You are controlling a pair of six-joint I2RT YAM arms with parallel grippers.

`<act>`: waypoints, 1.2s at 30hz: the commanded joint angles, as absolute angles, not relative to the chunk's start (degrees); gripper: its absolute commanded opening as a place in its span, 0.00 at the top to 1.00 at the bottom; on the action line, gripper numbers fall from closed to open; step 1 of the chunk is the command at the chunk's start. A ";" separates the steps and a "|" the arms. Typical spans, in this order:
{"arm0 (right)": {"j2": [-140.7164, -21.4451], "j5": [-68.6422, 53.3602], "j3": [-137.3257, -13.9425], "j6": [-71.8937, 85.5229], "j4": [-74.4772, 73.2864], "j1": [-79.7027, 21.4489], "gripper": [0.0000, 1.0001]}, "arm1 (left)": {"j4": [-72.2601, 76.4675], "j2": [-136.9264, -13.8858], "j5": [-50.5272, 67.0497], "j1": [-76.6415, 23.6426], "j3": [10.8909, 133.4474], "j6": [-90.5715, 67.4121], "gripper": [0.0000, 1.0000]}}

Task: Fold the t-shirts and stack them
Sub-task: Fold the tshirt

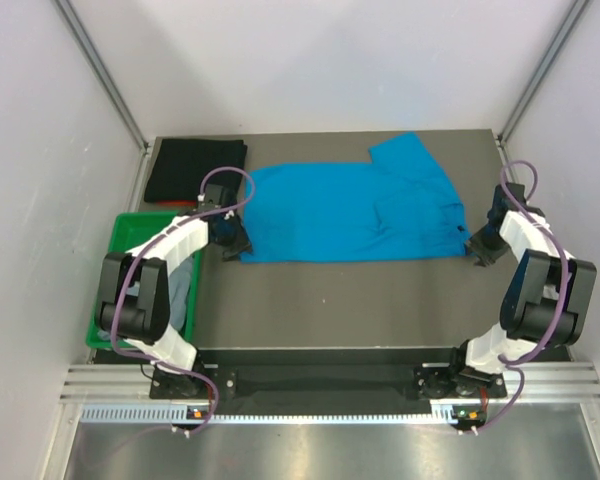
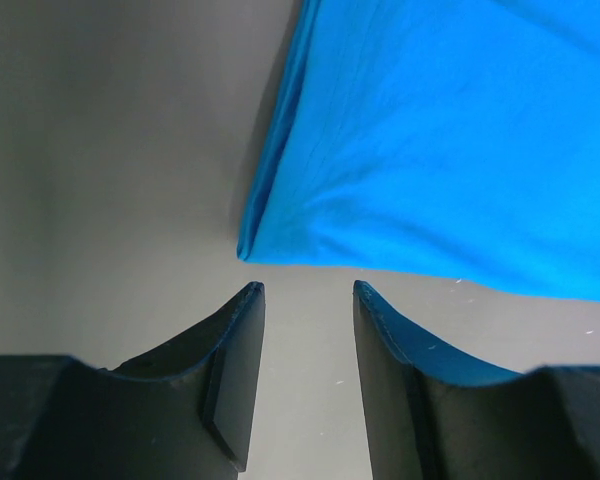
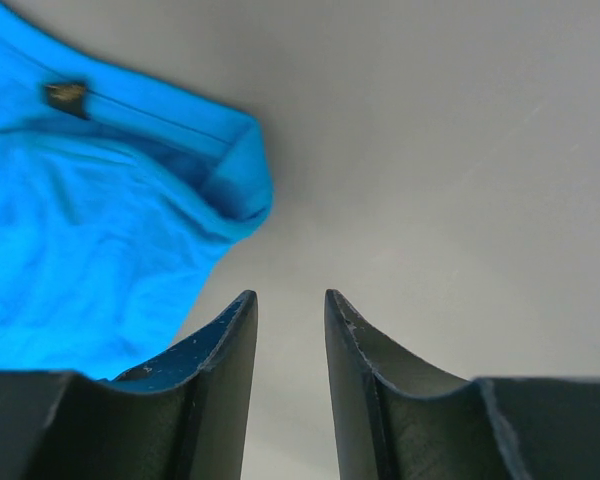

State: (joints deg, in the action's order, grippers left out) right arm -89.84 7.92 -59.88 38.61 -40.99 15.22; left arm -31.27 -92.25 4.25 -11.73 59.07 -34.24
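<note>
Grey tabletop [image 1: 360, 300] fills the enclosure between pale walls. The bright blue t-shirt [image 1: 350, 215] lies spread across its far half, body flat, one sleeve angled toward the far right corner.

Taking that blue t-shirt as the marker:

- **Black t-shirt** [image 1: 195, 168]: it sits folded just beyond the blue t-shirt's left end, at the table's far left corner and apart from it.
- **Green plastic bin** [image 1: 130, 232]: it stands to the left of the blue t-shirt, beside the table's left edge. The grey t-shirt [image 1: 183, 285] is crumpled inside it, partly hidden by the left arm.
- **Left gripper** [image 2: 306, 290]: it hovers at the blue t-shirt's near left corner. Its fingers stand apart with only bare table between them. The cloth corner lies just ahead of the tips and does not touch them.
- **Right gripper** [image 3: 290, 297]: it is at the blue t-shirt's right end, just beside a rolled edge of the cloth. Its jaws are also parted, with nothing but table between them, and the cloth lies off to one side of the fingers.

A small dark label [image 3: 67, 95] shows on the blue cloth near that right end.
</note>
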 commanded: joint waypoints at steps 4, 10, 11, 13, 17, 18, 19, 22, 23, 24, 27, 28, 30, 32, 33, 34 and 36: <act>-88.50 5.63 -56.16 39.90 -33.66 17.31 0.65 | -25.75 -90.61 3.96 -11.87 54.76 -36.03 0.54; -88.86 4.83 -55.28 40.78 -29.89 17.32 0.65 | -24.17 -91.67 3.60 -11.87 54.84 -36.91 0.53; -88.77 4.83 -54.94 40.87 -29.62 17.31 0.65 | -24.17 -91.84 3.52 -11.87 54.84 -37.00 0.53; -88.77 4.66 -54.41 41.48 -28.22 17.32 0.65 | -23.82 -92.28 3.17 -11.87 54.93 -37.00 0.53; -90.78 3.78 -54.23 42.36 -26.28 17.40 0.65 | -23.47 -93.34 2.90 -11.87 55.11 -37.18 0.53; -91.14 3.61 -54.32 42.54 -25.93 17.40 0.65 | -23.38 -93.69 2.99 -11.87 55.02 -37.26 0.53; -91.49 3.52 -54.23 42.63 -25.58 17.40 0.65 | -23.29 -93.87 3.08 -11.87 55.11 -37.35 0.54; -92.98 3.60 -53.88 43.07 -22.95 17.40 0.65 | -23.29 -94.57 2.55 -11.87 55.19 -37.18 0.55; -93.51 3.86 -53.88 43.07 -22.59 17.40 0.66 | -23.47 -94.66 2.20 -11.87 55.28 -37.09 0.57; -93.95 4.39 -53.96 43.07 -22.50 17.40 0.66 | -23.47 -94.83 2.20 -11.87 55.28 -37.00 0.58; -95.18 5.36 -53.88 43.07 -21.62 17.40 0.66 | -23.29 -94.75 1.93 -11.87 55.11 -37.00 0.68; -95.62 5.62 -53.53 43.07 -21.36 17.40 0.66 | -23.20 -94.66 2.11 -11.87 55.11 -37.00 0.72; -96.15 6.06 -53.35 43.07 -21.18 17.40 0.67 | -23.29 -94.75 2.02 -11.87 55.11 -37.00 0.84; -96.50 6.50 -53.26 42.80 -21.09 17.32 0.69 | -23.47 -94.83 2.11 -11.87 55.11 -37.00 0.95; -96.59 6.94 -53.09 42.45 -20.83 17.31 0.71 | -23.64 -94.83 2.11 -11.87 55.11 -36.91 1.00; -96.59 7.29 -52.91 42.28 -20.74 17.31 0.79 | -23.73 -94.66 2.11 -11.87 55.11 -36.91 1.00; -96.24 8.78 -52.82 41.57 -21.61 17.40 0.95 | -23.99 -93.96 2.02 -11.87 54.93 -37.00 1.00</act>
